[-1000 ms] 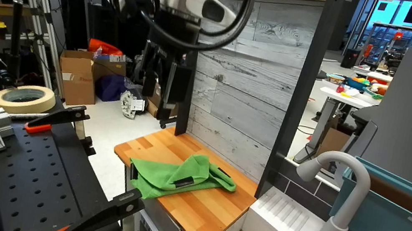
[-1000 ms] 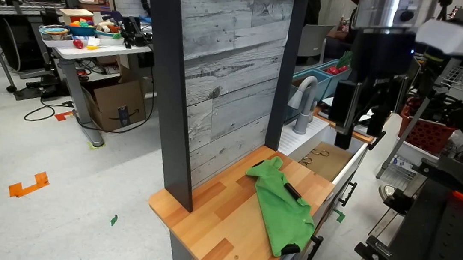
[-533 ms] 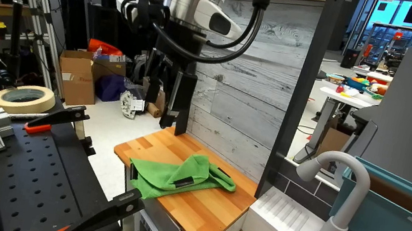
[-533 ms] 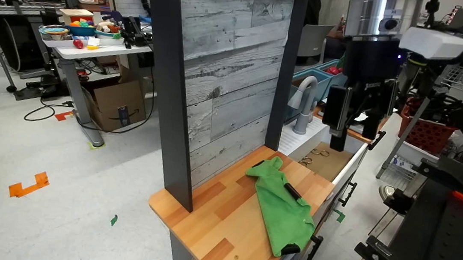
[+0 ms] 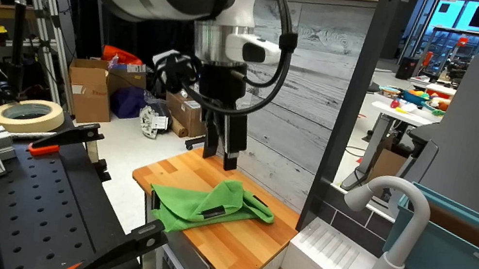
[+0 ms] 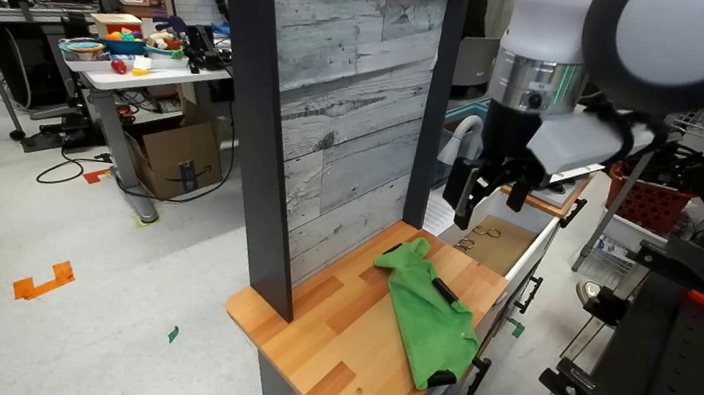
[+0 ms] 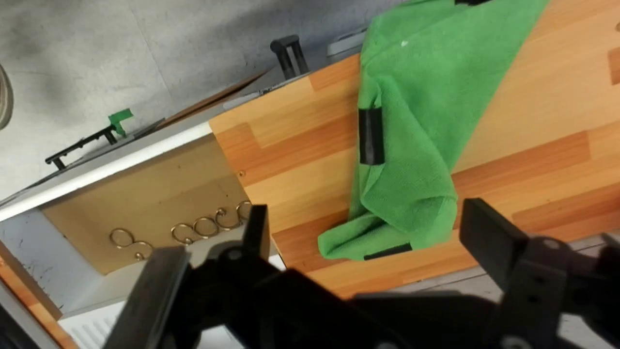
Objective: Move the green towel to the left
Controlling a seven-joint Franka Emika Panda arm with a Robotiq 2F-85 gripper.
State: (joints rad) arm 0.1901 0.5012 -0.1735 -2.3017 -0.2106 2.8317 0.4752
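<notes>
The green towel (image 5: 187, 204) with black patches lies crumpled on the wooden countertop (image 5: 245, 244). In an exterior view the towel (image 6: 433, 327) runs from near the panel to the front edge, where one end reaches over the edge. My gripper (image 5: 219, 159) is open and empty, pointing down above the counter and apart from the towel. It also shows in an exterior view (image 6: 487, 215). In the wrist view the towel (image 7: 411, 179) lies below the gripper (image 7: 364, 218), its bunched end between the two spread fingers in the picture.
A grey plank panel (image 5: 296, 90) with dark posts stands along the counter's back. A white basin (image 7: 160, 194) with metal rings and a grey faucet (image 5: 403, 242) adjoin the counter. A black perforated table (image 5: 37, 217) with clamps stands in front. A teal bin (image 5: 469, 259) is behind the faucet.
My gripper has come down towards the counter, shifting right in one exterior picture and left in another, and the wrist has turned. The towel has not moved.
</notes>
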